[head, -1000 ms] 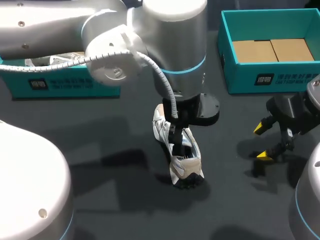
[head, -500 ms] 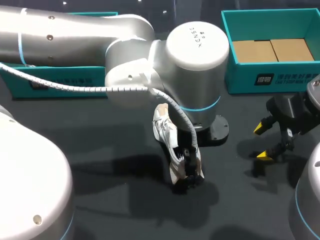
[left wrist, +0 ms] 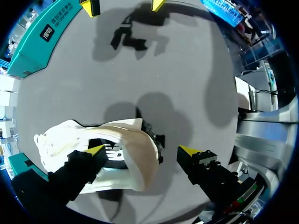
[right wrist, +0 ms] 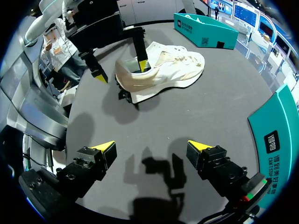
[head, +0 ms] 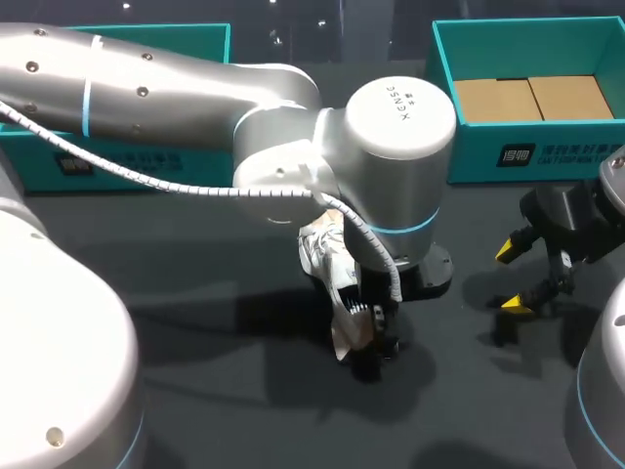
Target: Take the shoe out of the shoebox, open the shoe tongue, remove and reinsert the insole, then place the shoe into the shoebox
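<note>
Right, risks. Nothing pins the load to the table [head: 195, 391], so any sideways push will likely skid it. The shoebox [head: 532, 161] sits far off beside my right arm, no clash there. The sneaker [right wrist: 163, 65] is out of the box, mid-table. My left claw [left wrist: 142, 150] is open: one finger [left wrist: 96, 150] is inside the collar, the other outside past the heel, heel wall between them, unpinched. Closing skewed could crush the heel or tip the sneaker. I can't see the insole, so I may miss it. My right claw [right wrist: 150, 146] is open, empty, well apart, bracing nothing.
</note>
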Robot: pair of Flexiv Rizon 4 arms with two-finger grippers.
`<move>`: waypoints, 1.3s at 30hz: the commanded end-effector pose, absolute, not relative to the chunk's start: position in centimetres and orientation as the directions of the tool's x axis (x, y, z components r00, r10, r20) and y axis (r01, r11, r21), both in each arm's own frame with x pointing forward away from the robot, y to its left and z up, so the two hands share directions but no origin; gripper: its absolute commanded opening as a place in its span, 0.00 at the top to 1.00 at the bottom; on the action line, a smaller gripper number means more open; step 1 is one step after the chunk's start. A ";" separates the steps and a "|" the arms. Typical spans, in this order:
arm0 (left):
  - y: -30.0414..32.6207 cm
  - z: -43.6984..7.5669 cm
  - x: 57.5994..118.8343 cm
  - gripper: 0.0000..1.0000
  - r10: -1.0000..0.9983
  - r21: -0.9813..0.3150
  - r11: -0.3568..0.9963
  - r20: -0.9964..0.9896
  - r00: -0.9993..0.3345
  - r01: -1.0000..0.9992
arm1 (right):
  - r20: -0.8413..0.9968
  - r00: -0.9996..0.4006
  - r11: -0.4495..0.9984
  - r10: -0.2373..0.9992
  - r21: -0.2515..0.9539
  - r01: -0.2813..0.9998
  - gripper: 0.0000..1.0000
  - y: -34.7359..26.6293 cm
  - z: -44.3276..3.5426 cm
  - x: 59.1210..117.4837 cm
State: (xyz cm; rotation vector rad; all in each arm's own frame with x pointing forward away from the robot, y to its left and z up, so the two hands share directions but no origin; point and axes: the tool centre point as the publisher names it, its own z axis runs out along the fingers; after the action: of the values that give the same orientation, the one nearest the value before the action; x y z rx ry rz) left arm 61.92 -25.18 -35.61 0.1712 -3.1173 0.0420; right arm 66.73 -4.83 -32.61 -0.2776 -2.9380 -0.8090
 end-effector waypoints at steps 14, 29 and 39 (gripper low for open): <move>-24.8 -38.1 60.7 0.21 -0.119 -0.041 0.992 0.025 -0.993 -0.120 | 0.124 -0.980 0.845 0.153 0.498 0.195 0.00 -4.9 -32.6 66.6; -25.0 -38.8 60.7 0.55 -0.164 -0.024 0.986 -0.001 -0.986 -0.164 | 0.124 -0.980 0.845 0.153 0.498 0.195 0.00 -4.9 -32.6 66.6; -24.8 -38.5 60.5 1.00 -0.158 -0.018 0.987 0.005 -0.987 -0.158 | 0.124 -0.980 0.845 0.153 0.498 0.195 0.00 -4.9 -32.6 66.6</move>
State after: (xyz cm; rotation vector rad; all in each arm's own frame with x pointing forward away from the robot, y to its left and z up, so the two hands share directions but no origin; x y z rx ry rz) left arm 60.55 -24.96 -38.95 0.2488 -3.1259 0.0318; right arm 66.73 -4.82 -32.61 -0.2774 -2.9380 -0.8091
